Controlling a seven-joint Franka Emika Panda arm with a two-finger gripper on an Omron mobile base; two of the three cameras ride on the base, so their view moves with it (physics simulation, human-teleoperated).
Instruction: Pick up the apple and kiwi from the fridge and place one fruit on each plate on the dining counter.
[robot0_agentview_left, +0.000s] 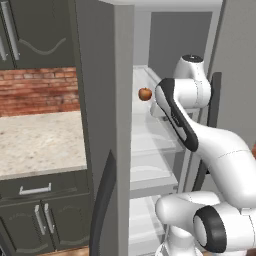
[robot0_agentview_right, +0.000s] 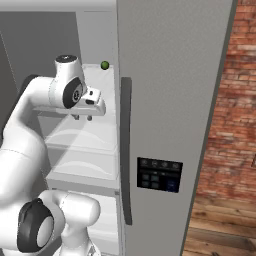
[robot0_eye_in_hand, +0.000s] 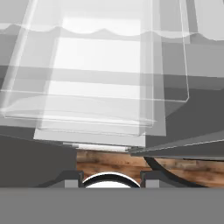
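My jaws (robot0_agentview_right: 83, 118) open, holding nothing, my arm bent up into the open fridge (robot0_agentview_left: 100, 100), hand pointing down over lower shelves, apple (robot0_agentview_left: 145, 93) on upper shelf beside it, kiwi (robot0_agentview_right: 104, 65) behind, no readable writing

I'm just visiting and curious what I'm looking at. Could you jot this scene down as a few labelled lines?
Place: open fridge with white shelves
Apple: on an upper shelf, untouched
Kiwi: on an upper shelf, at the back
Arm: reaching into the fridge
Claw: open, holding nothing, above a lower shelf
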